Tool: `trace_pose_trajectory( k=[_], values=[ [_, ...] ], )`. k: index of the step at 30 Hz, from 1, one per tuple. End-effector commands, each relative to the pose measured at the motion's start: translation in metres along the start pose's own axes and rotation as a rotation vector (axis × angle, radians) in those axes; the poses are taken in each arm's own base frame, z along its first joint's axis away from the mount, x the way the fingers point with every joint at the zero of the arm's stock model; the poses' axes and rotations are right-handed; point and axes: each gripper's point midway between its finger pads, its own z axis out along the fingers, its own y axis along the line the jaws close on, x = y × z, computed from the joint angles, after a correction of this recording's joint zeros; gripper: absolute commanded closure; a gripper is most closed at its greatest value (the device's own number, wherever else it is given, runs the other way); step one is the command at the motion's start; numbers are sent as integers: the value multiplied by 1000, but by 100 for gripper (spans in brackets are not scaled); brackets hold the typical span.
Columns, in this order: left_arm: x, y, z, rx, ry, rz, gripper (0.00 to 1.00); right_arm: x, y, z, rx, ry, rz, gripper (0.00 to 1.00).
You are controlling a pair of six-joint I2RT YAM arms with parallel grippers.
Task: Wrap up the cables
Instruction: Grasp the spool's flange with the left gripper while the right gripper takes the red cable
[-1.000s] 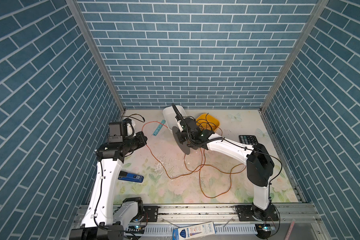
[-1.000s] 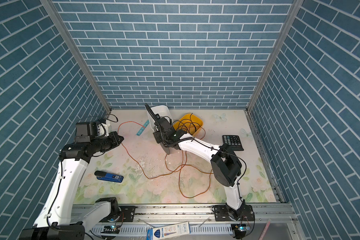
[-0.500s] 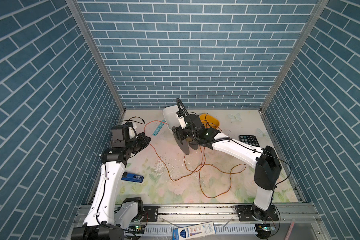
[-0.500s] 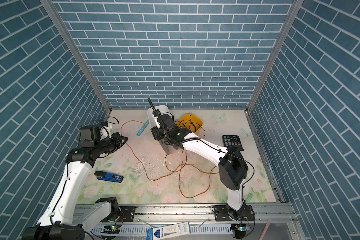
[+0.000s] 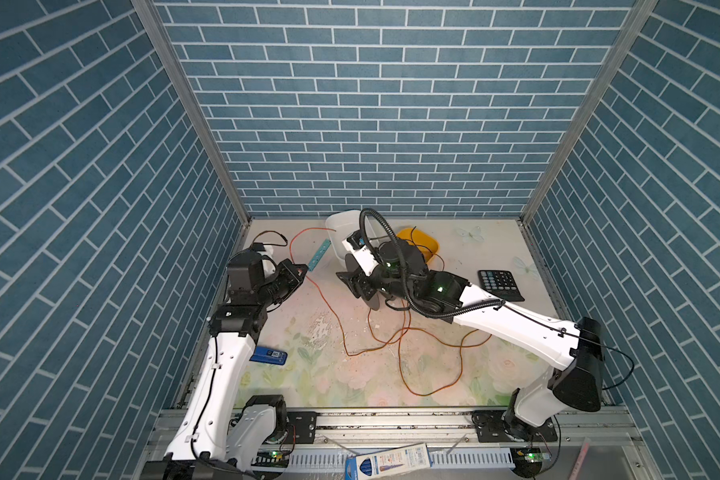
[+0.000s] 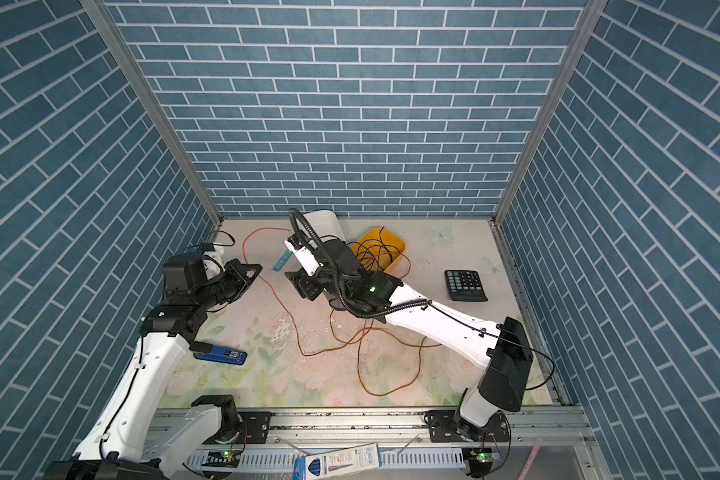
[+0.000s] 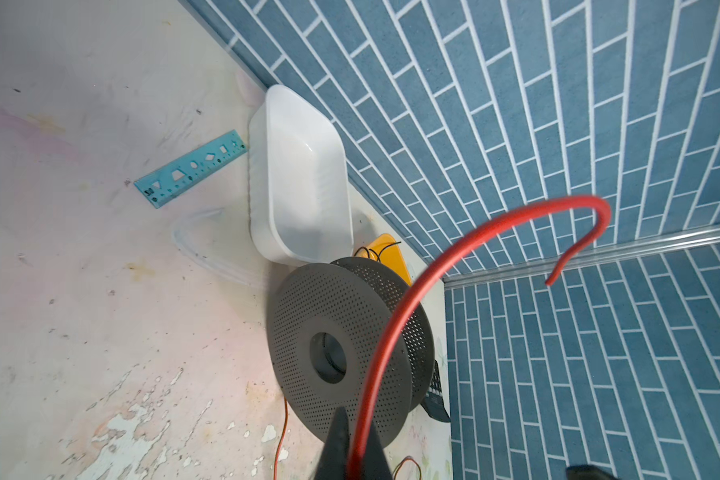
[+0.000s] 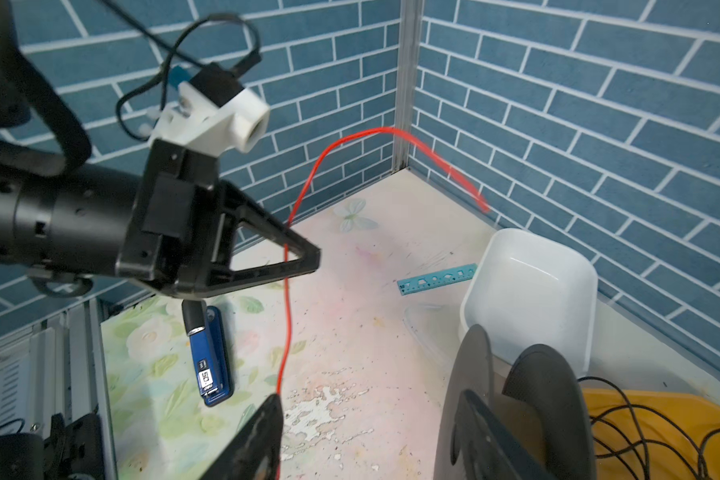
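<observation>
The orange cable (image 5: 358,353) is spread in loose loops over the middle of the table (image 5: 499,249). One stretch is pinched in the closed jaws of the left gripper (image 5: 302,269). The jaws of the right gripper (image 6: 304,284) are held apart beside the perforated black spool (image 7: 304,316).

And the right gripper (image 5: 350,282) sprang its fingers (image 8: 262,436) apart at the spool (image 7: 333,316)! Its elbow dropped toward the lower right in both top views, while the left gripper (image 5: 301,270) nudged right, toward centre frame, carrying the cable (image 8: 286,316) along.
</observation>
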Motion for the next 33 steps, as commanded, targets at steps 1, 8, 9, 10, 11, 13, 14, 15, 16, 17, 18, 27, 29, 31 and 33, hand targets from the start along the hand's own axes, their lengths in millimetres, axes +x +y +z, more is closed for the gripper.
trace_pose_trajectory(
  k=[1, 8, 9, 10, 11, 13, 14, 15, 16, 17, 18, 27, 29, 31, 33],
  values=[
    [1, -8, 7, 21, -15, 3, 97, 27, 17, 20, -11, 72, -80, 36],
    [14, -18, 16, 31, 1, 16, 97, 41, 33, 52, -19, 111, -27, 43],
    [14, -18, 15, 31, 0, 15, 97, 45, 33, 55, -11, 117, -22, 45],
    [14, -19, 15, 31, 2, 15, 97, 48, 31, 58, 0, 123, -17, 47],
    [14, -19, 15, 29, 4, 19, 97, 51, 30, 60, 10, 130, -15, 50],
    [15, -18, 15, 24, 8, 21, 97, 52, 29, 60, 22, 130, -11, 56],
    [16, -18, 15, 23, 9, 21, 97, 52, 28, 60, 30, 127, -9, 59],
    [16, -17, 15, 22, 9, 21, 97, 52, 26, 59, 37, 123, -8, 63],
    [17, -17, 15, 22, 11, 20, 97, 51, 25, 59, 42, 119, -7, 68],
    [17, -17, 15, 22, 11, 21, 97, 50, 24, 58, 45, 116, -7, 73],
    [17, -16, 15, 20, 10, 20, 97, 49, 24, 57, 49, 112, -7, 79],
    [16, -17, 17, 16, 16, 30, 86, 45, 22, 45, 50, 104, 2, 100],
    [16, -20, 17, 17, 29, 42, 62, 39, 18, 36, 59, 89, 13, 100],
    [17, -23, 16, 15, 44, 61, 48, 29, 11, 21, 69, 67, 21, 100],
    [20, -29, 14, 7, 60, 96, 37, 19, 2, 1, 55, 50, 46, 100]
  ],
)
